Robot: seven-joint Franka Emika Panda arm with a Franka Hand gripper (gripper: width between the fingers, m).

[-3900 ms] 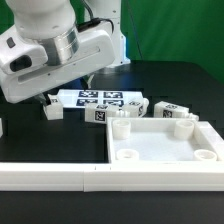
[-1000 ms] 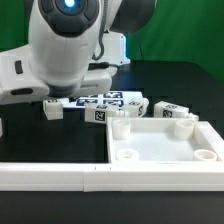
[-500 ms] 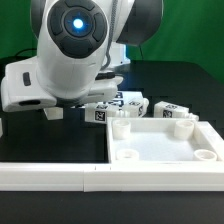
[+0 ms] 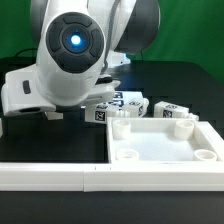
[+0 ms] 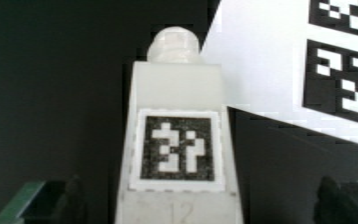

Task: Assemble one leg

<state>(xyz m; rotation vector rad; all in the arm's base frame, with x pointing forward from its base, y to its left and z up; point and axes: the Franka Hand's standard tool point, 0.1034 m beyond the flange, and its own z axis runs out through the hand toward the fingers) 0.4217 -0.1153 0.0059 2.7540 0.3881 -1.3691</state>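
In the wrist view a white leg (image 5: 176, 130) lies on the black table, with a black-and-white tag on its upper face and its round peg end (image 5: 172, 42) pointing away from me. My gripper (image 5: 179, 205) is open. Its dark fingers (image 5: 34, 200) stand on either side of the leg's block end, with gaps to it. In the exterior view this leg (image 4: 49, 112) shows at the left under the arm, and the arm's body hides the fingers. Three more legs (image 4: 104, 113) (image 4: 135, 106) (image 4: 172, 111) lie near the middle.
The marker board (image 4: 118, 97) lies behind the legs and shows beside the leg in the wrist view (image 5: 309, 70). The large white square panel (image 4: 160, 146) with raised rim sits at the exterior view's right front. A white rail (image 4: 55, 175) runs along the front edge.
The arm has swung over and come down above the left leg. Its body now covers most of the marker board in the exterior view. No leg has moved.
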